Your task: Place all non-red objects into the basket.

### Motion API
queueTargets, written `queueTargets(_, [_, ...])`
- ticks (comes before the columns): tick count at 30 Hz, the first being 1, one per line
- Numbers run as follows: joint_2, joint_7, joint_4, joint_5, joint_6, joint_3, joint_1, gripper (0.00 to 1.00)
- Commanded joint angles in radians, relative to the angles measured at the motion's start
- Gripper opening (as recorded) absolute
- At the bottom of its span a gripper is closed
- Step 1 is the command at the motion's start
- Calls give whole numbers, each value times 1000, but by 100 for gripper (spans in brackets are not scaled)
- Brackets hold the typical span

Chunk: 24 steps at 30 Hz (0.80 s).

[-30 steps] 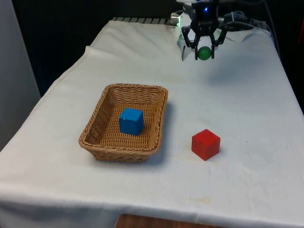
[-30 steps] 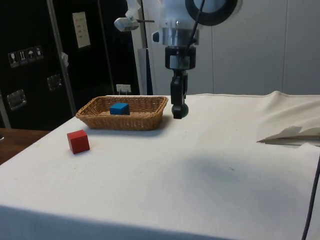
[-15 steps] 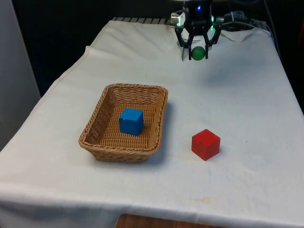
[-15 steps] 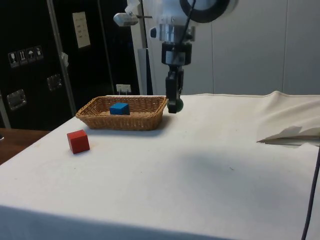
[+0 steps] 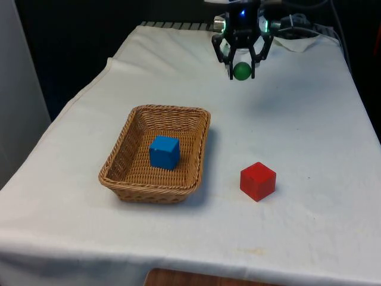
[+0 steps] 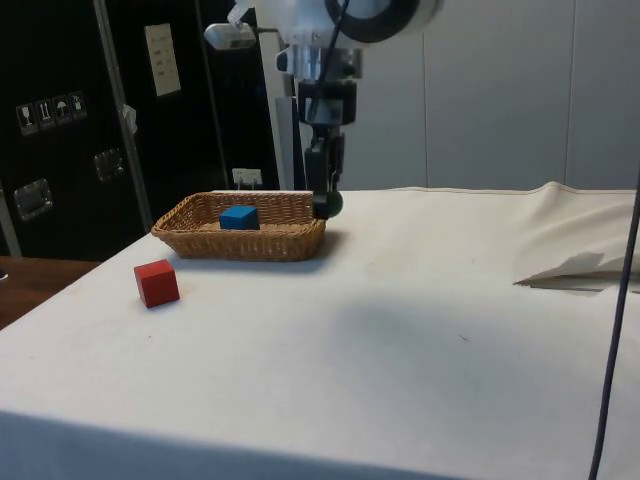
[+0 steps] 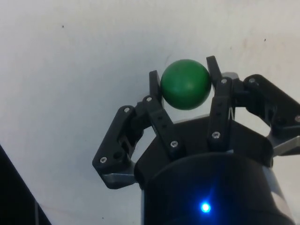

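My gripper (image 5: 241, 70) hangs above the far part of the table, shut on a green ball (image 5: 241, 71). The ball (image 7: 184, 84) sits pinched between the two black fingers. In the side view the gripper (image 6: 326, 203) and ball (image 6: 328, 205) are in the air just beside the basket's near end. The wicker basket (image 5: 116, 161) stands at the front view's left and holds a blue cube (image 5: 164, 152). The same basket (image 6: 290, 238) and blue cube (image 6: 238, 216) appear in the side view. A red cube (image 5: 258, 180) lies on the cloth at the front view's right of the basket.
The white cloth (image 5: 303, 137) covers the table. A rumpled fold of cloth (image 6: 575, 265) lies at the side view's right. The red cube (image 6: 157, 282) sits near the table's edge in the side view.
The gripper has carried the green ball towards the front view's left, closer to the basket. The basket and both cubes have not moved.
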<state>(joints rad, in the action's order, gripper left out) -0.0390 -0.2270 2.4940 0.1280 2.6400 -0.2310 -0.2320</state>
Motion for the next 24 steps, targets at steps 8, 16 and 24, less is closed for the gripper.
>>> queueTargets(8, [-43,-4,-61,0,-29,-12,3,0])
queueTargets(16, [-84,-11,-119,3,-52,-23,6,0])
queueTargets(24, [-137,-31,-181,22,-68,-35,11,0])
